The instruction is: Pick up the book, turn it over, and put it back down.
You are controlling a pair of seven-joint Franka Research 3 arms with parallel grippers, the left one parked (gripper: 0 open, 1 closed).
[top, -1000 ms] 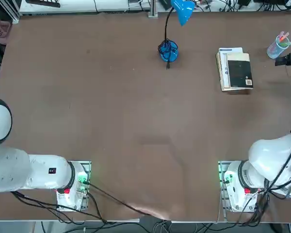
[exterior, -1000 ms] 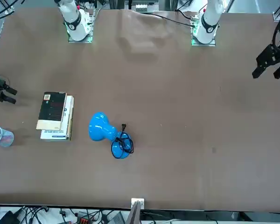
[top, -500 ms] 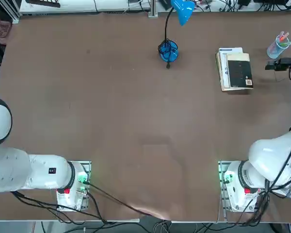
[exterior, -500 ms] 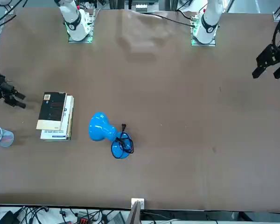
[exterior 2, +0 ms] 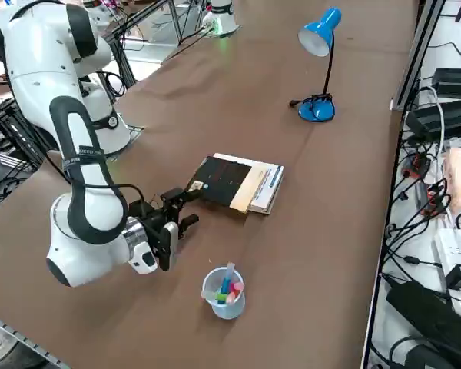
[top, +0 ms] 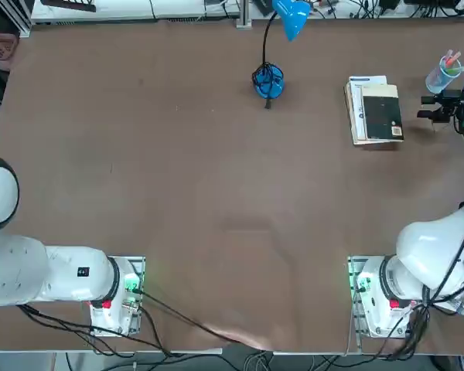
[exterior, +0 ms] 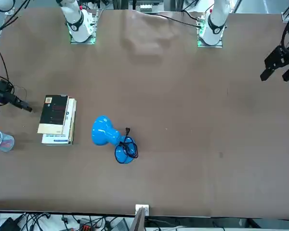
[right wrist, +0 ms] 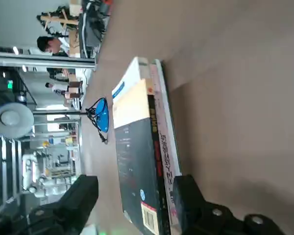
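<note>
The thin paperback (right wrist: 139, 161) crowns a stack on the tabletop's (top: 240, 178) far right; the right hand (right wrist: 137, 203) is wide and empty. It looks light, bendy (slick-covered, perhaps), best pinched through its thickness at one edge.

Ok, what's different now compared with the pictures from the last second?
The right gripper has moved in from the table's right edge toward the book, to just short of the stack, and its fingers stand open. Nothing has been taken hold of or let go. The book is still on top of the white-covered book, and the blue lamp and the cup of markers stayed put.
</note>
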